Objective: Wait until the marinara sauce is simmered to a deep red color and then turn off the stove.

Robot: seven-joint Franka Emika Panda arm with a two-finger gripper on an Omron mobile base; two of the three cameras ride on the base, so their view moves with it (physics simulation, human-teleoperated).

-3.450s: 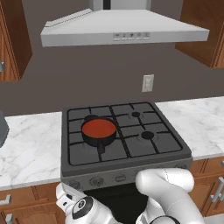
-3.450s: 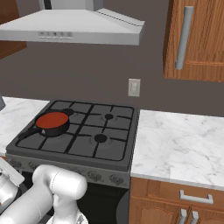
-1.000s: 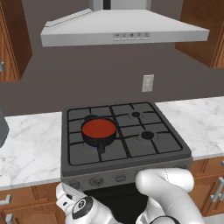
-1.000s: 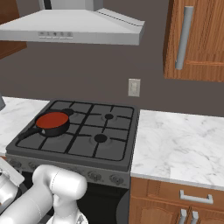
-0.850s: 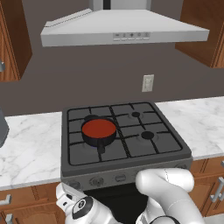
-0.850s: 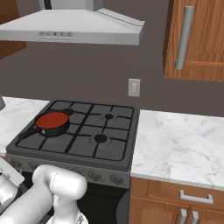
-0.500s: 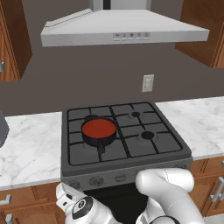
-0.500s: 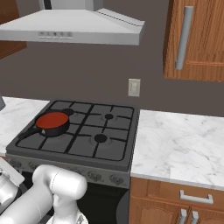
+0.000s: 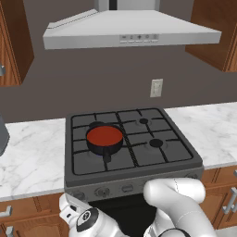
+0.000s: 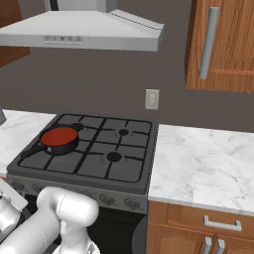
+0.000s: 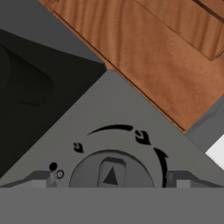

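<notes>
The marinara sauce [image 9: 105,136] is a smooth red disc in a small black pan on the stove's [image 9: 139,159] front-left burner, its short handle pointing toward the front. From the other side, the sauce [image 10: 59,135] sits at the left of the stove [image 10: 99,158]. My hand [image 9: 74,214] hangs low, in front of the left end of the knob row. In the hand view my gripper [image 11: 109,180] is open. A round grey knob [image 11: 111,171] with a raised pointer lies between its two tips, which stand wide on either side. I cannot tell whether they touch it.
A grey range hood [image 9: 132,32] hangs above the cooktop. Marble counters [image 10: 203,163] run on both sides, with wooden cabinets [image 10: 221,44] above and drawers [image 10: 213,223] below. A wall outlet [image 9: 156,88] is behind the stove. A grey appliance [image 9: 2,136] stands at the far left.
</notes>
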